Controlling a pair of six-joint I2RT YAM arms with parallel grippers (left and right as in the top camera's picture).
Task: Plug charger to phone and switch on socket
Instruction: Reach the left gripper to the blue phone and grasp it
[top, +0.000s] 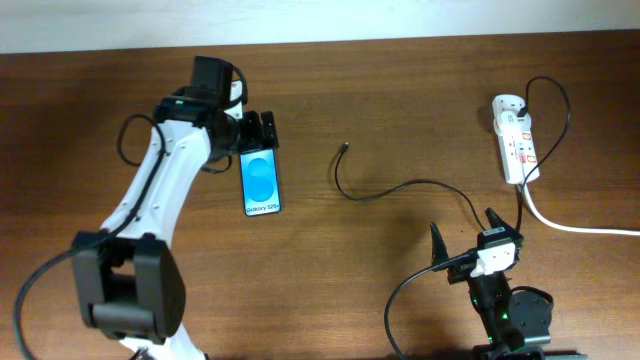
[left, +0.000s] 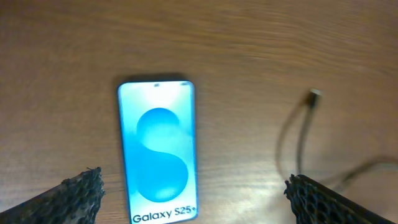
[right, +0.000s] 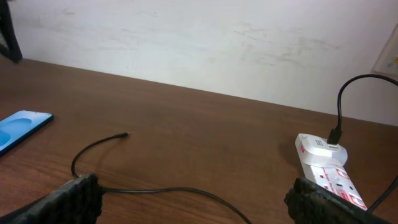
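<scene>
Found the phone (top: 262, 181) flat on the table (top: 400, 80), screen up and lit blue, left of centre in the overhead view. Long axis up-down in that frame, "Galaxy S25+" text at the lower short edge. Judging the port to be on that lower edge; cannot see it.

Traced the charger (top: 400, 186) to its connector tip (top: 345, 147): loose on the wood, right of the phone and well apart from it, roughly level with the phone's upper edge, pointing toward the top of the frame. Followed the thin black cable down from there, round a curve, rightward to the lower right, then up to a plug (right: 334, 134) seated in the end of the socket (top: 515, 140), upper right. Cannot tell the setting of its red switches (right: 356, 199).

Logged the left gripper (top: 258, 130) over the phone's upper end, spread wide, nothing held; from the left wrist, phone between the two fingers (left: 81, 193). Logged the right gripper (top: 462, 222) at lower right, likewise wide apart and empty, the cable's middle run just in front of it in the right wrist view.

Reckon the tip nearer the left gripper, the slack nearer the right. Expect the next move to be the left gripper closing on the phone, the tip left lying.
</scene>
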